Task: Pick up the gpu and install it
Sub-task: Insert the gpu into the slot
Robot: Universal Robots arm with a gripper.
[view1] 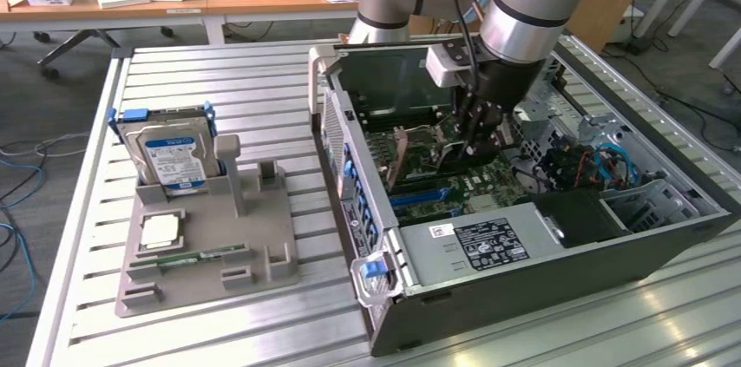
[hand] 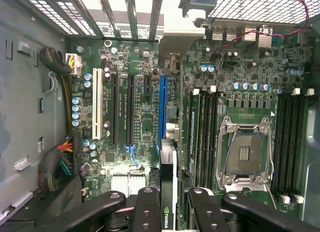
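Observation:
In the wrist view the gpu [hand: 166, 192] hangs edge-on between the black fingers [hand: 148, 207], and a green logo shows on its dark cooler face. My gripper [hand: 170, 204] is shut on it. The card's length lines up along the long blue slot [hand: 162, 99] of the green motherboard [hand: 140, 122]; I cannot tell whether it touches the slot. In the exterior view my gripper [view1: 473, 137] reaches down into the open computer case [view1: 521, 298], over the middle of the board.
A grey holder [view1: 208, 245] on the slatted table carries a silver hard drive [view1: 173, 154], a square chip [view1: 160, 230] and a narrow memory stick [view1: 191, 256]. Inside the case are the power supply [view1: 487, 241], an open CPU socket [hand: 247, 152] and cable bundles [hand: 62, 157].

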